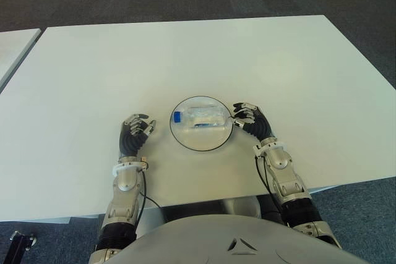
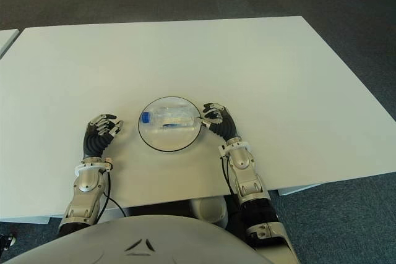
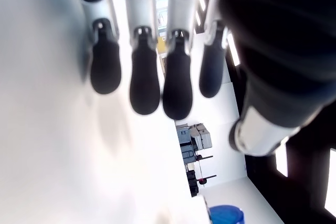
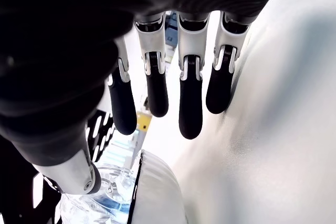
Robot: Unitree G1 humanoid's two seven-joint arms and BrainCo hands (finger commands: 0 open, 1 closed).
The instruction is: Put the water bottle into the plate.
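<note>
Our right robot hand (image 1: 246, 117) hangs released at the plate's (image 1: 199, 141) right rim, holding nothing; the water bottle (image 1: 199, 116) lies inside. We should draw it back level, clear of the rim. Our left robot hand (image 1: 135, 132), empty, shows left of the plate on the table (image 1: 185, 54).

The label on the water bottle (image 1: 201, 116) is too small to read in either eye view. In the right wrist view only a crumpled clear part of the bottle shows at the picture's edge, and the plate (image 4: 137, 182) is cut to a short arc of dark rim. The left wrist view catches just the blue cap (image 3: 226, 214), cropped at the edge. The table (image 1: 185, 54) runs out of the picture at its left and right near corners. Whether the left hand (image 1: 134, 132) touches the table cannot be told; the right hand (image 1: 250, 119) hides the plate's rim beside it.
</note>
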